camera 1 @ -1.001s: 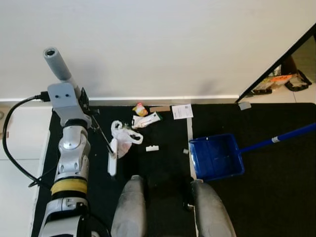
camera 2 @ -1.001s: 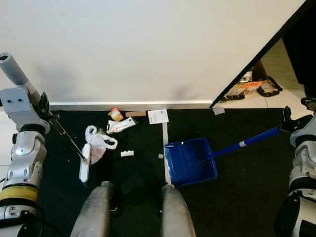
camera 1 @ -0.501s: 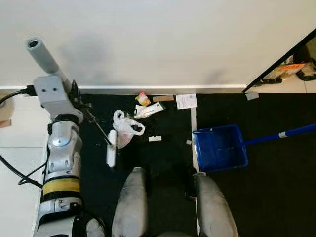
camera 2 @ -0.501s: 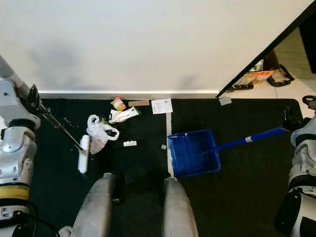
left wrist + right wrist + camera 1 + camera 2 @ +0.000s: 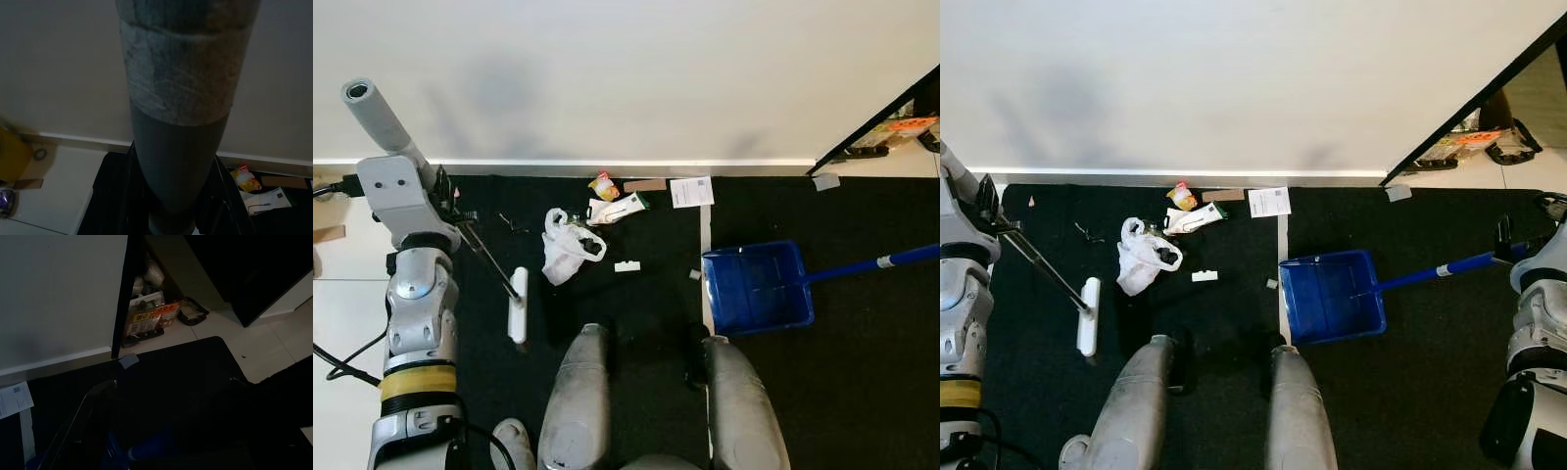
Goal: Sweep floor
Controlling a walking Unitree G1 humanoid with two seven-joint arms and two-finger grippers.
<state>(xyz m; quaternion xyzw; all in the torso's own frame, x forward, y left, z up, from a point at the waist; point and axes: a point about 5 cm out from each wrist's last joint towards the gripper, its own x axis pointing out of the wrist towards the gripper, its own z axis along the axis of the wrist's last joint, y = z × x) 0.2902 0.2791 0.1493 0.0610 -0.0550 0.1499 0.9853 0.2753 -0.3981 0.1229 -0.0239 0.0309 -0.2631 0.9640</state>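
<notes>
My left gripper is shut on the broom's grey handle, which looms large as the grey handle in the left wrist view. Its thin rod slants down to the white broom head, lying on the black mat a little left of a white plastic bag. Near the wall lie a yellow wrapper, a white packet, a paper slip and a small white scrap. The blue dustpan rests open towards the litter. My right gripper is open around its blue handle.
My two grey legs stand on the black mat between broom and dustpan. A strip of pale tape runs across the mat. A white wall and baseboard close the far side. At the right, a dark doorway holds shoes and clutter.
The view has shifted as I moved. The broom head has drawn back to the left, away from the white bag it was touching. The dustpan keeps its place by the tape.
</notes>
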